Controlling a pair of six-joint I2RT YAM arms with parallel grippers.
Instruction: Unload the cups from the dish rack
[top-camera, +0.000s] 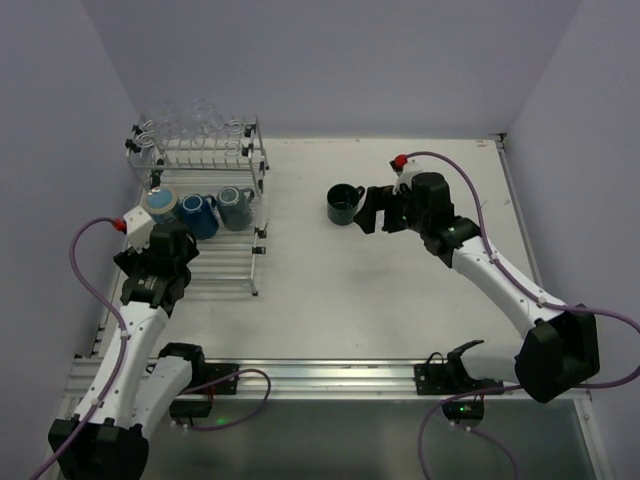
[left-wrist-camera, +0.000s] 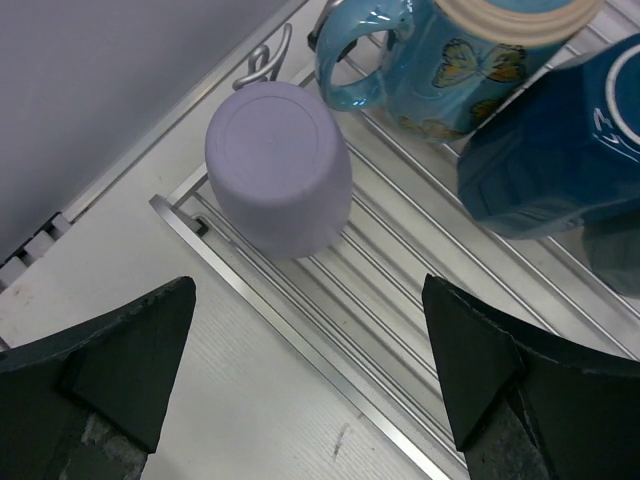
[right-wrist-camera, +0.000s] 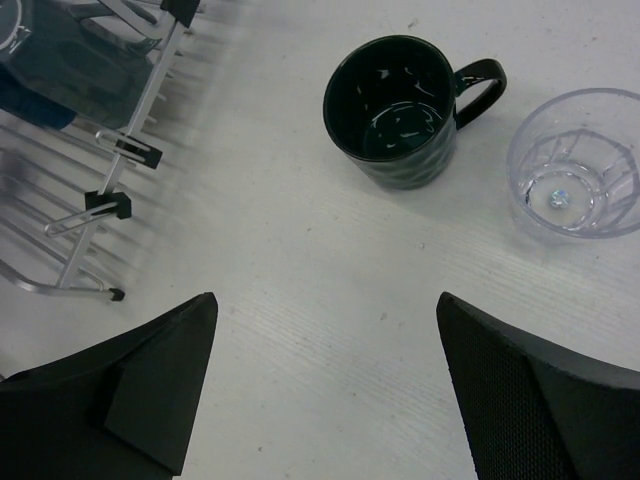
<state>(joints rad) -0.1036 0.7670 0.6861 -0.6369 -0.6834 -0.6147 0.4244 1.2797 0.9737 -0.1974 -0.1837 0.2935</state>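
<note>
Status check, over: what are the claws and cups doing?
Left gripper, right gripper: both open, empty. Dark green mug upright on table. Lavender cup upside-down in silver wire rack. Nothing blocking.

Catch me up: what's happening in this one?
Two arms are unloading a dish rack. The right gripper, open, sits beside a dark green mug upright on the table next to a clear tumbler. The left gripper, open, hovers over an upturned lavender cup on the lower tier, beside a blue mug and a butterfly mug.
</note>
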